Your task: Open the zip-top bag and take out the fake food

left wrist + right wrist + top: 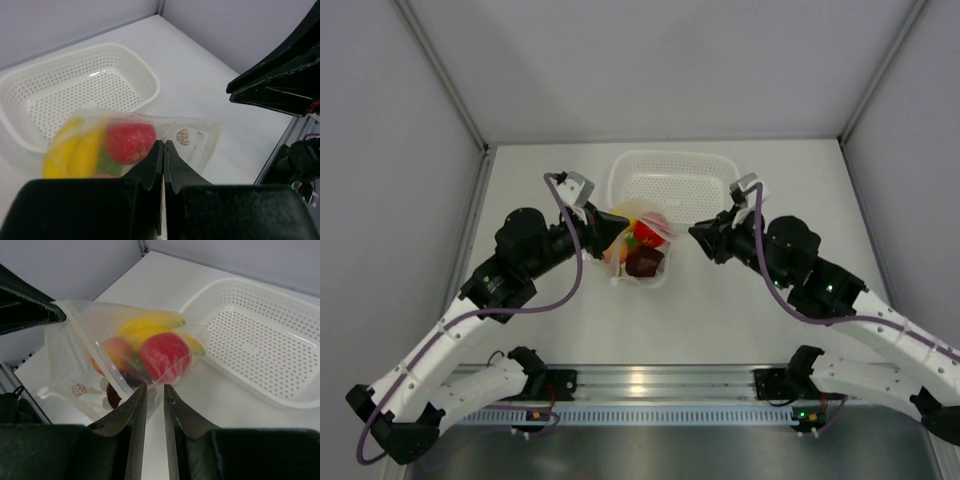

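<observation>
The small, clear, crinkly plastic zip-top bag (638, 250) hangs in the air by the near rim of the white perforated plastic basket (620, 180). The fake food (162, 355) is inside it: yellow bananas, a red tomato and a dark maroon fruit. The left gripper (163, 149), on the basket's near left, has its jaws pressed together on the bag's edge. The right gripper (150, 395), on the near right, has its jaws a narrow slit apart and holds nothing. The bare white table (720, 310) lies open nearer than the basket.
</observation>
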### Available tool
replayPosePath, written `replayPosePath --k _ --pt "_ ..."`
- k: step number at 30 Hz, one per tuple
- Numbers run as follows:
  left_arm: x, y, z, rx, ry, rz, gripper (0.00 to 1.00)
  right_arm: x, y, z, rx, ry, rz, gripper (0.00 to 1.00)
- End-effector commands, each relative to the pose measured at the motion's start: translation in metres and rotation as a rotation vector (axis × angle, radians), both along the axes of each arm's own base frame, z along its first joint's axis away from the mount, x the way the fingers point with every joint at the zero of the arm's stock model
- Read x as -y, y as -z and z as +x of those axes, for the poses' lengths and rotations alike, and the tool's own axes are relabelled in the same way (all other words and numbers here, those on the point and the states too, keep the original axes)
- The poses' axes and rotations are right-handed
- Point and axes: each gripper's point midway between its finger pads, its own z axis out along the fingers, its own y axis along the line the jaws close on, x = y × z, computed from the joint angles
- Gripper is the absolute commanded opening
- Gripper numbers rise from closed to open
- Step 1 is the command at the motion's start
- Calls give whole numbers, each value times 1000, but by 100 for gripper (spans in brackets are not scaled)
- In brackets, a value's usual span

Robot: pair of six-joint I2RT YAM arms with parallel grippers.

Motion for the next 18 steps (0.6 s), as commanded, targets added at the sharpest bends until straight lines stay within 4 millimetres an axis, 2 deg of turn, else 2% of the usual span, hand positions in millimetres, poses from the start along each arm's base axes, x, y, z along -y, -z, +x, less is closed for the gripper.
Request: replayPosePath --k 1,2,6,7,8,10,11,15,18 --pt "-19 30 15 -219 -217 -65 0 -13 -16 17 -53 15 75 21" --pt "-18 32 13 -259 -225 -103 0 -12 -15 24 -66 23 85 21" --pt "-25 59 20 -425 -368 -236 0 -24 -2 26 -148 -11 125 23" --pt "-34 62 25 -418 -454 -264 0 -29 0 25 -161 -29 133 26" --pt "-34 72 27 -424 -480 -292 0 -37 6 19 -202 -74 144 29" --pt "-44 78 31 -430 -571 -340 0 -46 11 14 -242 -119 159 39" --pt "-43 82 31 -443 -577 -379 0 -54 17 11 -279 -146 172 40" --pt "-48 87 30 -460 -615 -473 0 -66 36 12 -361 -116 199 50" --pt "-50 87 26 -469 -626 -539 0 -85 55 8 -425 -128 221 50"
